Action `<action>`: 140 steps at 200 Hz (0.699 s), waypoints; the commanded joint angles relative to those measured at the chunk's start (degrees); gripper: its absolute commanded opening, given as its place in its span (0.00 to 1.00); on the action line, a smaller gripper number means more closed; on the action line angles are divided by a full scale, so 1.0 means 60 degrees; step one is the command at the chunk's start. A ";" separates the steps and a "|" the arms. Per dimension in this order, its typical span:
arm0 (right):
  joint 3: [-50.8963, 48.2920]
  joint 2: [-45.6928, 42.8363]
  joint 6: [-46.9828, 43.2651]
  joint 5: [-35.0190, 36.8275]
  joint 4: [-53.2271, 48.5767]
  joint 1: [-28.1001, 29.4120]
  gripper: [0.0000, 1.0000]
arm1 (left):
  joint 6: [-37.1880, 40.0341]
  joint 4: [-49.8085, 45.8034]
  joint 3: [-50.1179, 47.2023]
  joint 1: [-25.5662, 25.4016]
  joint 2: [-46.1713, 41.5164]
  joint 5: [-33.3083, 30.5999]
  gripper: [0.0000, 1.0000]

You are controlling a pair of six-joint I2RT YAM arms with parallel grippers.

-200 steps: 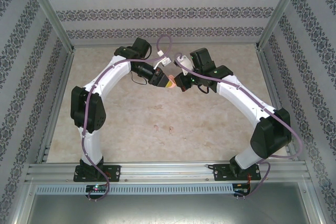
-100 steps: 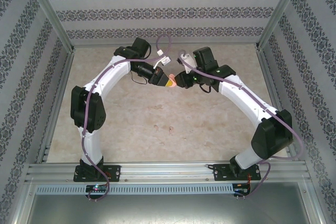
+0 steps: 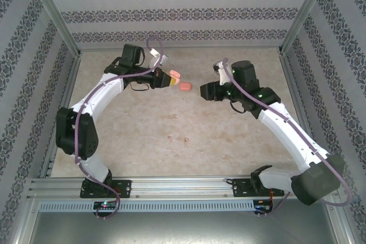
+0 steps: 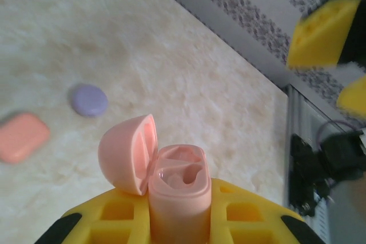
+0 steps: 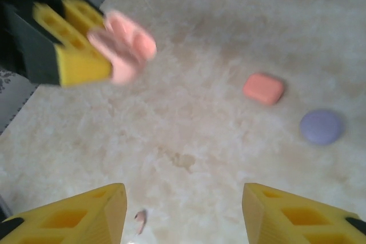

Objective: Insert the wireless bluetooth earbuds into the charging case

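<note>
Pale pink case (image 4: 177, 190): pinched upright between your left fingers (image 4: 117, 221) and held above the tabletop (image 3: 143, 158), just left of the coral case. Its lid (image 4: 128, 152) is swung open. The wells inside are empty.
Coral case (image 3: 185, 86): shut and lying flat on the tabletop; this is your landmark.
Purple case (image 5: 322, 127): round and shut, lying near the coral case but apart from it.
Right fingers (image 5: 74, 215): spread wide and holding nothing, hovering to the right of the coral case.
Earbuds (image 3: 170, 139): two pale pink ones lie side by side on the tabletop, well apart from the coral case, on its side toward the arm bases.
</note>
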 commanded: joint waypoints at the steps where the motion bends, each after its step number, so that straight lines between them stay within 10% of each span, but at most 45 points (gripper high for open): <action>1: -0.0577 0.0316 0.1274 0.0643 -0.0065 0.0801 0.56 | -0.1119 0.2812 -0.0760 -0.0030 -0.0917 -0.1314 0.00; 140: 0.0283 0.5079 0.2103 0.2801 0.0122 0.4710 0.51 | -0.2573 0.7117 -0.4068 -0.0023 -0.4142 -0.7063 0.00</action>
